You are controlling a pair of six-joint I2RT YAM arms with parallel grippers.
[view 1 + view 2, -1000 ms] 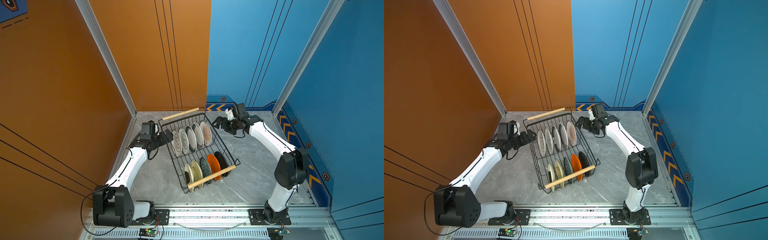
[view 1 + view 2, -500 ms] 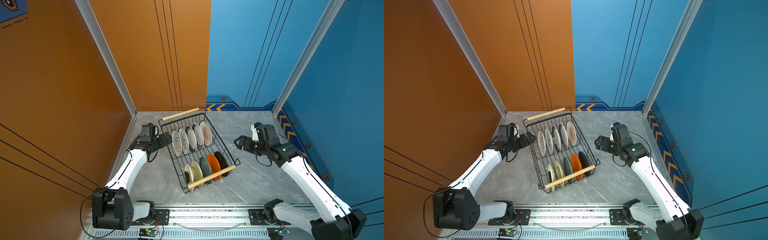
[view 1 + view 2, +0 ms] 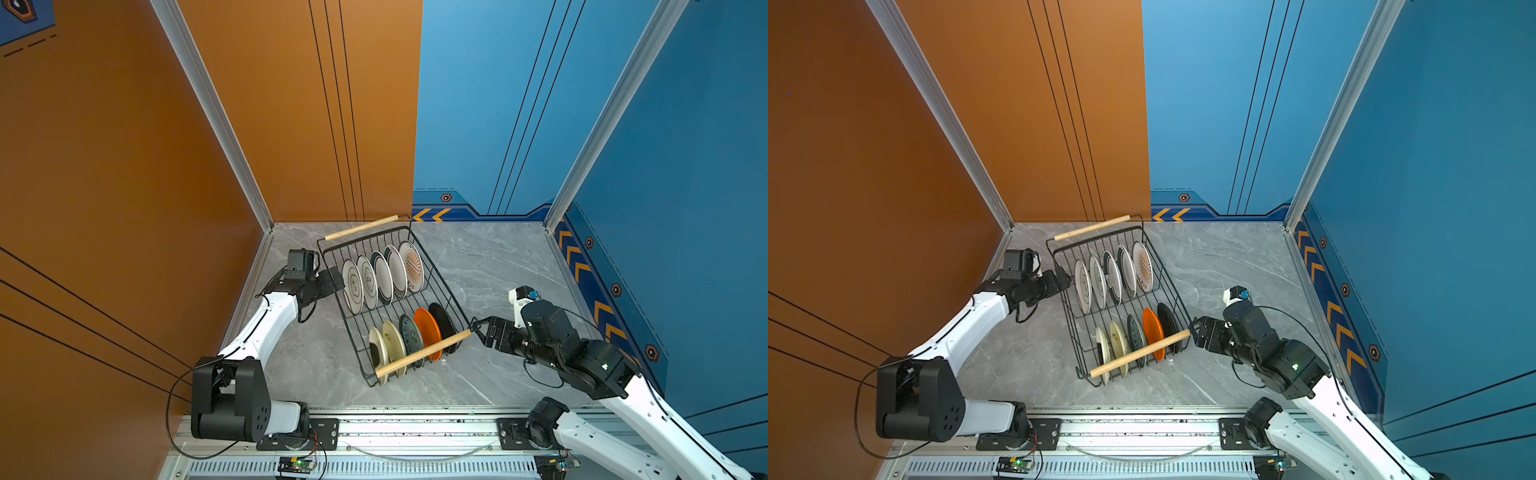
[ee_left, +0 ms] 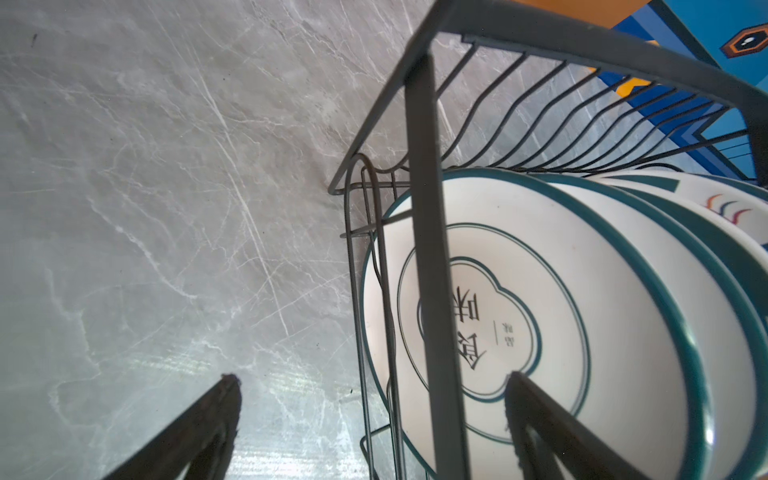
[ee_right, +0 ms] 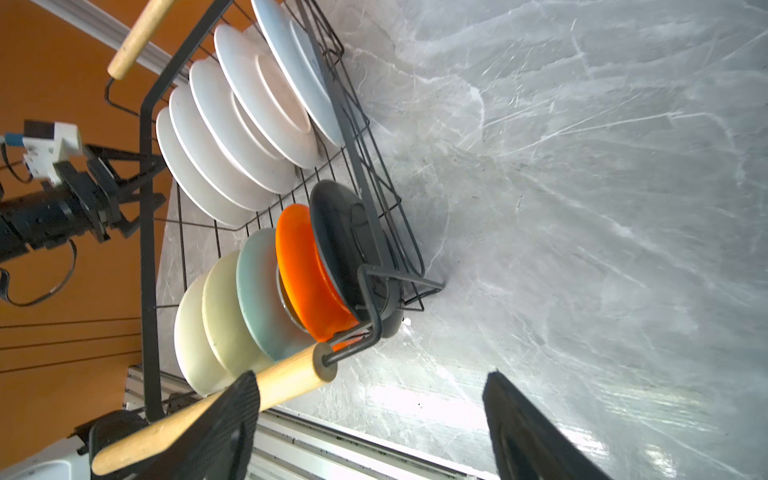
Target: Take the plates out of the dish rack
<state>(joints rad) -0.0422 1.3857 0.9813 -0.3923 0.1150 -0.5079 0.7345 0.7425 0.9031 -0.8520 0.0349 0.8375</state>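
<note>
the grey marble-look tabletop [image 3: 498, 266] lay bare on the right arm's side of the black wire dish rack [image 5: 146, 257]. its light wooden rod handle [image 3: 422, 353] barred the near row of upright round plates [image 3: 427, 330]; from above, both rows stood open.

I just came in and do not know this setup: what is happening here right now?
Nothing is unloaded yet: all ten round plates stand on edge, in two rows, inside the black wire dish rack with two wooden rod handles. The left gripper is open, astride the rack's side rim next to the far row. The right gripper is open at the end of the near wooden handle and holds nothing.
</note>
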